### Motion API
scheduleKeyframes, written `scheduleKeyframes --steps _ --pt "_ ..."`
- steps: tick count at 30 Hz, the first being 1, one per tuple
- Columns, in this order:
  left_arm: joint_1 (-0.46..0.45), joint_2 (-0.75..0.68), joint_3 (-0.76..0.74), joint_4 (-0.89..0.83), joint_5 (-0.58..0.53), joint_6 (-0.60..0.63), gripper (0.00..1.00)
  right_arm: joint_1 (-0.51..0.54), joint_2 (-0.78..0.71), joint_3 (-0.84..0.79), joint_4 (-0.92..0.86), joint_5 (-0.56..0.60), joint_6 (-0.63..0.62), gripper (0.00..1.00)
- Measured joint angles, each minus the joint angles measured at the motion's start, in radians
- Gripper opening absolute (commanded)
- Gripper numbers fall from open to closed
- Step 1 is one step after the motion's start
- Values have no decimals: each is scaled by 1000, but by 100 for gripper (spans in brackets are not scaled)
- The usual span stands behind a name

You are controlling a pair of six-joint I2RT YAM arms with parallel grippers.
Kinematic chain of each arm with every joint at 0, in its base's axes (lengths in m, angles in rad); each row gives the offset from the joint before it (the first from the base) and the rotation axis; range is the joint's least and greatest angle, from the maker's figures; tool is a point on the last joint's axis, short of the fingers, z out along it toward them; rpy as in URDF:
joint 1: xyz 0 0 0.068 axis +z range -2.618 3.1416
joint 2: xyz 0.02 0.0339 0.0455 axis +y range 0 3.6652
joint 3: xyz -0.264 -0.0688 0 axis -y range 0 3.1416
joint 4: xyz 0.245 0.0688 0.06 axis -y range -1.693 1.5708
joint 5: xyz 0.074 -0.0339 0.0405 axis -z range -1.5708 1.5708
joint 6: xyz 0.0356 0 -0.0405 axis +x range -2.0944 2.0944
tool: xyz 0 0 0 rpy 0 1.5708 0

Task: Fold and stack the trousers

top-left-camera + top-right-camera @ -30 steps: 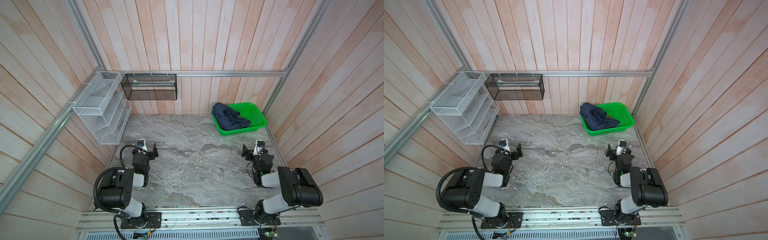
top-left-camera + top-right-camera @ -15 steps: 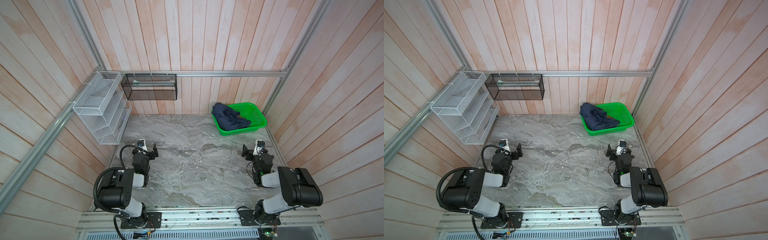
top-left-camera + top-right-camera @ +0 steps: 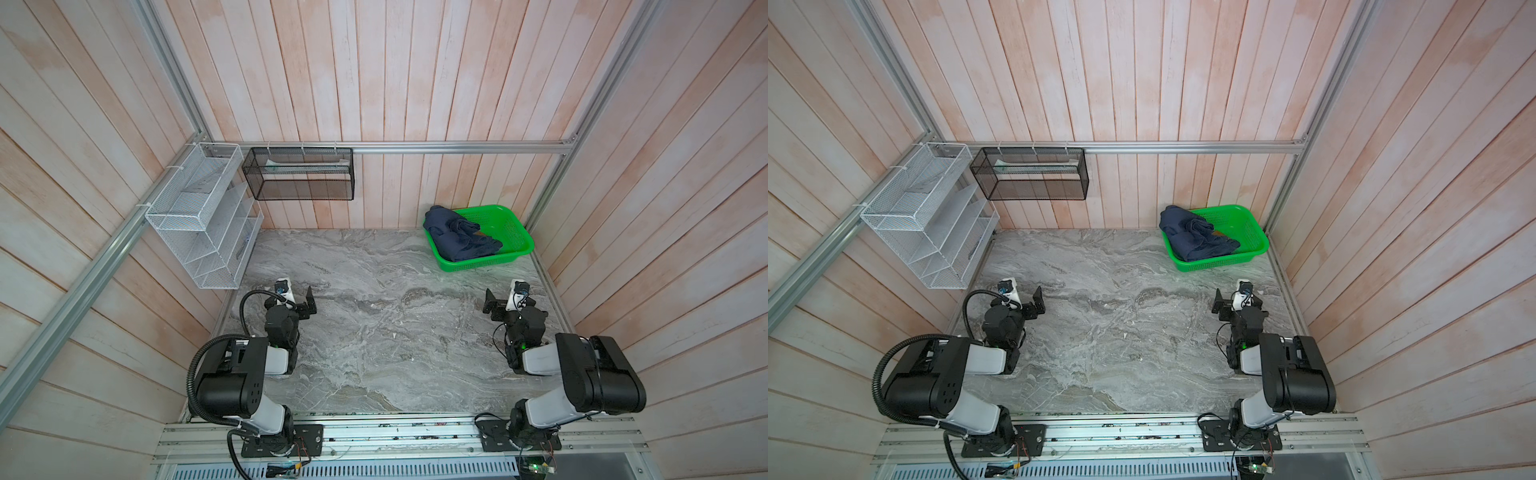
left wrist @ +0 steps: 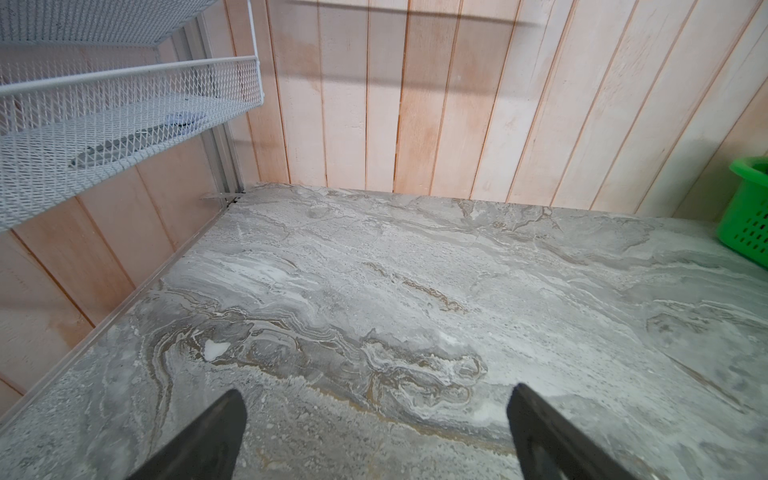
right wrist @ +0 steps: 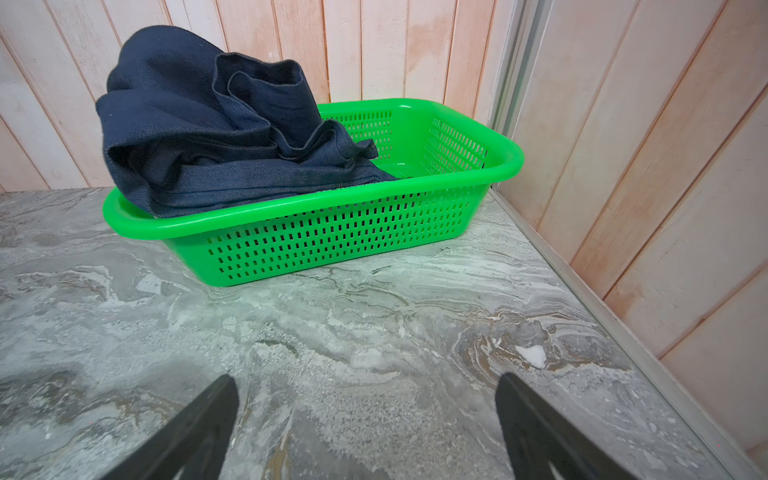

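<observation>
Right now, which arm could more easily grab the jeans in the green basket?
Probably the right: the right gripper, open, sits near the green basket holding the trousers; the left gripper is across the table.

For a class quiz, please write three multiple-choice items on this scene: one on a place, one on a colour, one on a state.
1. Where do the navy jeans lie?
A. flat on the marble tabletop
B. in the plastic basket
C. in the white wire rack

2. What colour is the plastic basket?
A. blue
B. green
C. white

3. How are the left gripper and the right gripper?
A. both open and empty
B. both shut on the jeans
C. left open, right shut

Key:
1 B: they are bunched inside it.
2 B: its slotted walls are bright green.
3 A: both wrist views show fingers apart, nothing between.
</observation>
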Motion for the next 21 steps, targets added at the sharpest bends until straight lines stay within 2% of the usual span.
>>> scheduleKeyframes --steps 4,8,12,15,18,21 --pt "0 0 0 0 0 0 100 0 0 0 0 0 0 98" --pt "0 -10 2 -18 0 5 92 0 0 0 0 0 0 98" --pt "-23 -106 125 -268 -32 14 88 1 -13 0 -11 8 1 98" --pt "-39 -173 290 -441 -55 -11 87 14 -131 84 -235 68 37 97" --pt "-48 -225 429 -592 -69 -57 86 14 -208 308 -472 110 124 97" --pt "-65 -245 537 -736 -75 -108 85 15 -240 465 -605 112 210 97"
